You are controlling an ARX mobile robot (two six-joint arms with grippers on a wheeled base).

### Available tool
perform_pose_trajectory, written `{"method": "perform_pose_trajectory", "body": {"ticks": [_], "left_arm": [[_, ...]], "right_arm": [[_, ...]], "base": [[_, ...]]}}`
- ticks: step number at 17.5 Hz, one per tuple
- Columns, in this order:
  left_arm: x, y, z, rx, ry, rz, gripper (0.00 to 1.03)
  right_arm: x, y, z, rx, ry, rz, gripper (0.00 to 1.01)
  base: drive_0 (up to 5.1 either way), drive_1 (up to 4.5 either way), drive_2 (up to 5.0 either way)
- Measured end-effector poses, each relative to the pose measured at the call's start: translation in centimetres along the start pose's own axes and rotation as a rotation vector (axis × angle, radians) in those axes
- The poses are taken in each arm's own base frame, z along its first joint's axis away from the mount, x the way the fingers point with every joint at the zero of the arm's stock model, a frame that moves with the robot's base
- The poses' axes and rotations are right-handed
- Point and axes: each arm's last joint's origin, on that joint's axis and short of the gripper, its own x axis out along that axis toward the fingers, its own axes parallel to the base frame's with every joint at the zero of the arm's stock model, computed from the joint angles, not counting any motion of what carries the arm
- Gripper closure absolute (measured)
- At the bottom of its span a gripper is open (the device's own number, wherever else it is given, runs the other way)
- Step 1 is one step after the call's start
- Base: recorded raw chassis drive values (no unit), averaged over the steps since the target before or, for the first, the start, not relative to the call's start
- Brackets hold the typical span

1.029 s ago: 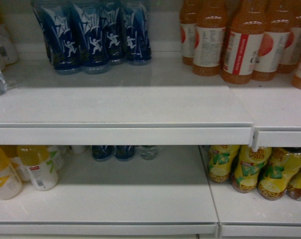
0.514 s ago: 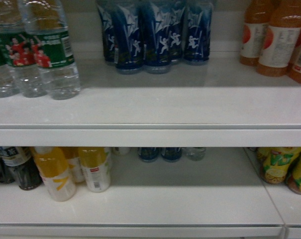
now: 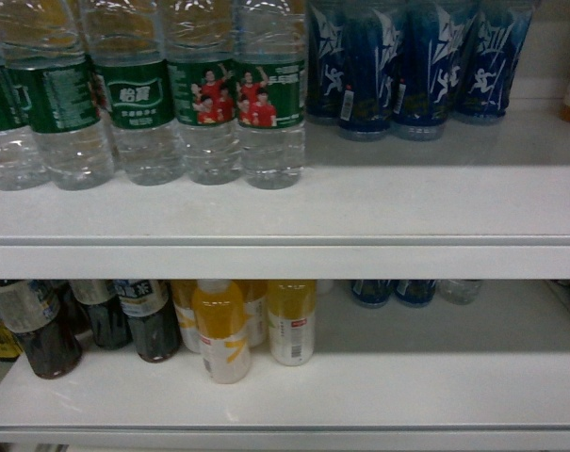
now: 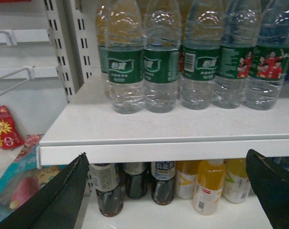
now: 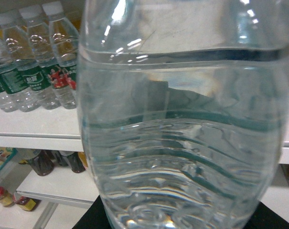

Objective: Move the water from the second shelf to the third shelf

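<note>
While the head camera faces a white retail shelf unit, its upper shelf point(image 3: 285, 212) carries a row of clear water bottles point(image 3: 270, 94) with dark green labels at the left and blue-wrapped bottles point(image 3: 416, 66) further right, toward the back. Below it, the lower shelf point(image 3: 407, 386) holds dark drinks point(image 3: 148, 320) at the left, yellow juice bottles point(image 3: 223, 330) beside them, and a few small bottles far back. Both boards are plain white with a pale front lip and bare stretches near the front edge.

No arm shows in the head view. From the left wrist camera, the left gripper point(image 4: 168, 191) has its two dark fingers point(image 4: 63, 195) spread wide apart with nothing between them, low in front of the upper shelf edge. A slotted white upright point(image 4: 70, 43) rises at the left end of the shelf, with wire hooks and snack packets point(image 4: 3, 131) beyond it.

Close against the right wrist camera, one water bottle point(image 5: 182, 124) fills the picture, clear and ribbed, sitting above the dark body of the right gripper; its fingers are hidden, so I cannot tell whether they clamp it. Behind it, at the far left, more green-labelled bottles stand on the shelf.
</note>
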Motion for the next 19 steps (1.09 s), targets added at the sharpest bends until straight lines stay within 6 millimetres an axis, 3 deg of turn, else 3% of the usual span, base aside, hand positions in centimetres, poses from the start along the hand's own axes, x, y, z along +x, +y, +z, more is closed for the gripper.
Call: {"method": "perform_pose_trajectory", "body": {"ticks": [19], "left_arm": [[0.00,0.00,0.03,0.000,-0.003,0.000,0.05]], "right_arm": [[-0.01,0.00,-0.01,0.001,0.001,-0.001,0.63]], "base": [[-5.1,2.38,2.4]]}}
